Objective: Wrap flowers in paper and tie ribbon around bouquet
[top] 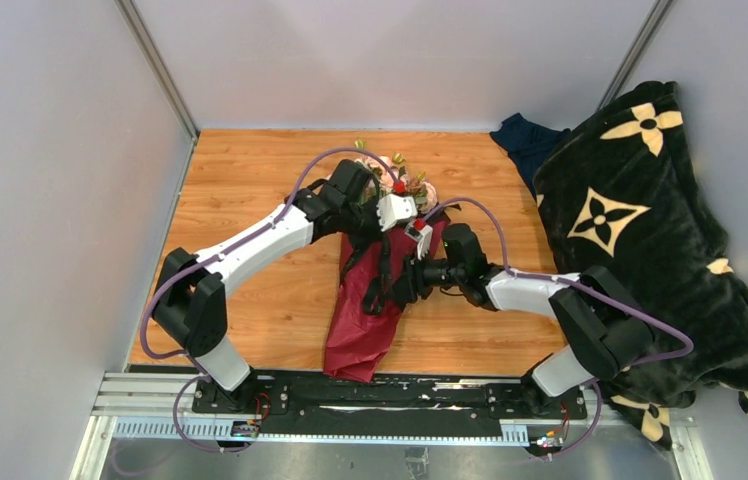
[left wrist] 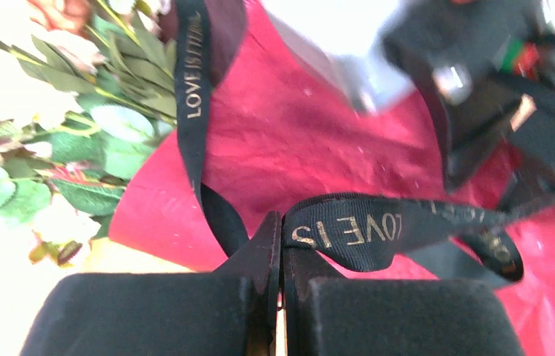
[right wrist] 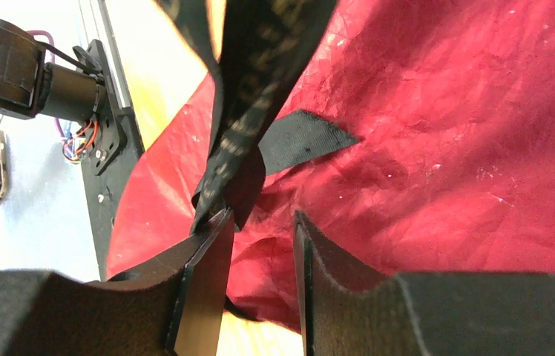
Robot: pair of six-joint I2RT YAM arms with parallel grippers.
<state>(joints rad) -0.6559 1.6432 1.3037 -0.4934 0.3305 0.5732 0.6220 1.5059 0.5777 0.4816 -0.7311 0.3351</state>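
Top external: one bouquet (top: 354,318), one ribbon (top: 385,270)

two arms (top: 260,235), one flower bunch (top: 424,192), one red paper sheet (top: 355,335), one black ribbon (left wrist: 363,226), one blanket (top: 650,230), one navy cloth (top: 525,140).

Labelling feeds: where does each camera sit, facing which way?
Top external: above, behind the base rail, looking down at the table; both arms show.
Left wrist: on the left arm, looking along the shut left end effector pinching the ribbon.
Right wrist: on the right arm, looking past the open right end effector at the paper.
Wrist views share ribbon and paper.
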